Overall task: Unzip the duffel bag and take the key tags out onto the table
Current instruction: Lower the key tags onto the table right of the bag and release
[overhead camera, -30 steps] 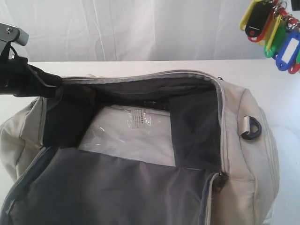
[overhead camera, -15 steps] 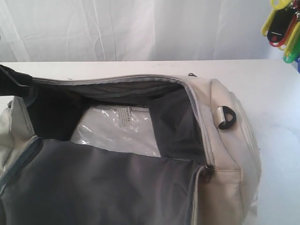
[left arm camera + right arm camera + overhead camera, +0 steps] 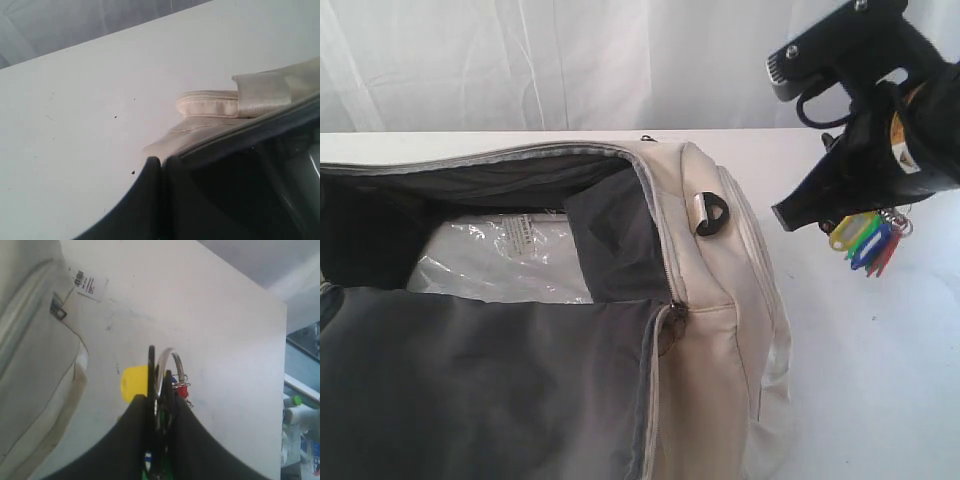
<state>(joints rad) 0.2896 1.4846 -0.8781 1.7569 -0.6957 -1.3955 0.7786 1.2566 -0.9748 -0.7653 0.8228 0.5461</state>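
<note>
The large cream-white fabric duffel bag (image 3: 720, 330) with grey lining lies on the broad plain white worktop (image 3: 880, 400). Its zip is run open and the top flap is folded back, so the mouth gapes and the inside can be reached. The bunch of small coloured plastic key tags (image 3: 865, 240) on a metal ring is already out of the bag. It hangs beside the bag's end, above the bare worktop, clamped in the right pincer (image 3: 161, 400). The jaws are closed on the ring and the flat of the tags, so the bunch dangles free below and can be set down once it is lowered. By my reading, only the lowering and release are left.

The left pincer (image 3: 161, 170) sits at the bag's far edge with its jaws nearly closed, probably to steady the bag. The wrist view is too tight to show whether a fold of fabric is caught between them.

By count:
- one bag
- one bunch, showing yellow, blue and red tags in the exterior view, with others overlapping
- one dark D-ring (image 3: 713, 215)
- one clear plastic packet (image 3: 500, 255) inside the bag
- one white paper barcode tag (image 3: 90, 284)
- two pincers
</note>
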